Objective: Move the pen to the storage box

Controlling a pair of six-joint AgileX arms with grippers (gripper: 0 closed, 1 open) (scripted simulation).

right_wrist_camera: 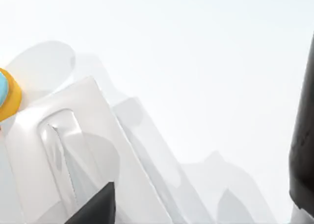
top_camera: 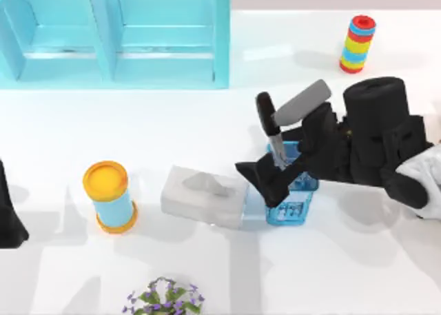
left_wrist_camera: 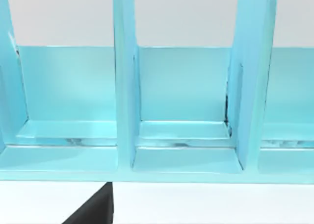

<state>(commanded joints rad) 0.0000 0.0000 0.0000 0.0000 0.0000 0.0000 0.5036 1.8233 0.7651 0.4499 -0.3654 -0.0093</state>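
The pen (top_camera: 270, 125) stands tilted in the storage box (top_camera: 295, 208), black cap up and leaning toward 11 o'clock, its pale barrel running down into the box's blue translucent interior. In the right wrist view the pen's black cap (right_wrist_camera: 303, 145) fills the edge of the frame. The right gripper (top_camera: 265, 180) sits at the box's 9 o'clock rim, just below the barrel; whether its fingers grip the pen or stand apart from it cannot be told. The right arm extends from the table's right side across the box.

At 9 o'clock from the box, just beside it, lies a white tissue box (top_camera: 204, 194). Farther along the same direction stands a light-blue canister with a yellow-orange lid (top_camera: 109, 196). At 7 o'clock from the storage box, at the table's near edge, is a purple-flowered plant (top_camera: 164, 300). At 10 o'clock stands a turquoise shelf unit (top_camera: 114, 36). At 1 o'clock stands a stack of coloured rings (top_camera: 357, 43).

The left arm (top_camera: 9, 218) is parked at the table's left edge.
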